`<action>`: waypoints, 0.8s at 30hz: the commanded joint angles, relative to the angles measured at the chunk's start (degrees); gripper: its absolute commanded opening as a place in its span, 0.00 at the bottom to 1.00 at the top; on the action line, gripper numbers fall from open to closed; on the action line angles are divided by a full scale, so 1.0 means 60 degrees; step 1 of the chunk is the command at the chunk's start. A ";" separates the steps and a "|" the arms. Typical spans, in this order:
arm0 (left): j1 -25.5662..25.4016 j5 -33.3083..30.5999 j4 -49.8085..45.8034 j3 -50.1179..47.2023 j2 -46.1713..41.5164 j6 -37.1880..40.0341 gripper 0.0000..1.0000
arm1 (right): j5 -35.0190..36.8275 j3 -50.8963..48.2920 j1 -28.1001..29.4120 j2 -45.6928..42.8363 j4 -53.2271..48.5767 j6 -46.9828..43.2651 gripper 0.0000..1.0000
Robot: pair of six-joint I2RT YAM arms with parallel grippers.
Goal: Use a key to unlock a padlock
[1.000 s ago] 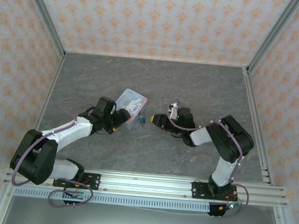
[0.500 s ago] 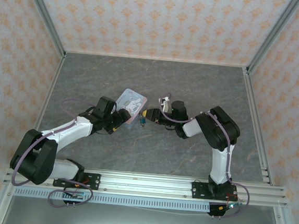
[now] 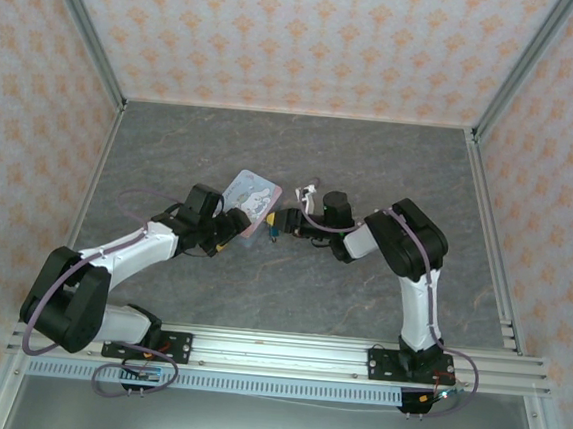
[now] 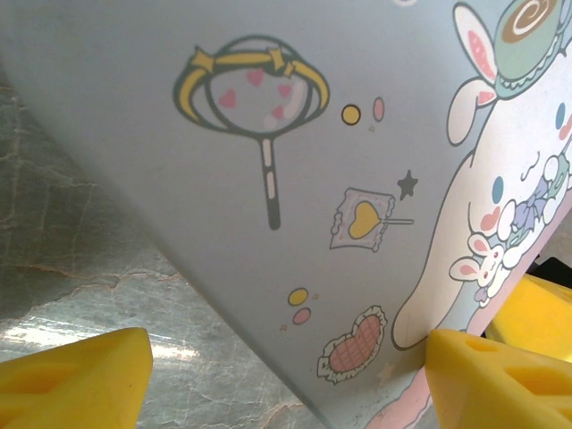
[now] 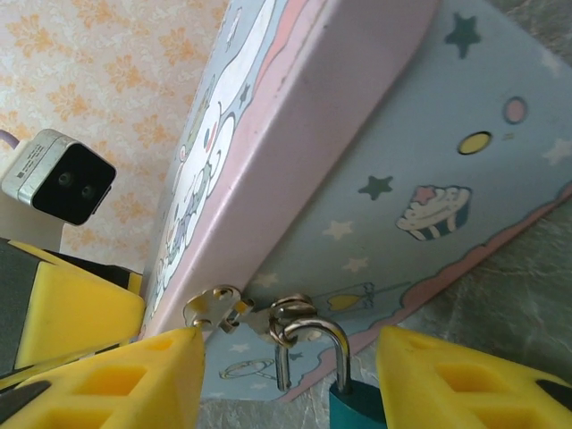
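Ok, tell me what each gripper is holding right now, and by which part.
The tin's near corner sits between the left gripper's fingers; whether it is clamped cannot be told. The right gripper holds nothing: its open fingers flank the padlock.

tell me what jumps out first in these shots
A pastel cartoon-dog tin lies flat at mid-table, between the left gripper's yellow fingers. A small teal padlock is hooked through its clasp, framed by the right gripper's open fingers.
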 commanded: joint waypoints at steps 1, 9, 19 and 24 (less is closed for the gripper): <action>-0.0012 -0.0576 -0.0920 0.0069 0.0209 0.0031 0.79 | -0.0368 0.0190 0.0171 0.0263 0.0163 -0.0192 0.53; -0.0012 -0.0588 -0.1008 0.0184 0.0255 0.0075 0.79 | -0.0451 0.0095 0.0309 0.0179 0.0207 -0.0168 0.48; -0.0012 -0.0576 -0.1016 0.0173 0.0226 0.0075 0.79 | -0.0302 -0.0229 0.0283 -0.0111 0.0590 -0.0061 0.35; -0.0010 -0.0605 -0.1023 0.0129 0.0168 0.0075 0.79 | -0.0188 -0.0249 0.0207 -0.0159 0.0530 -0.0043 0.27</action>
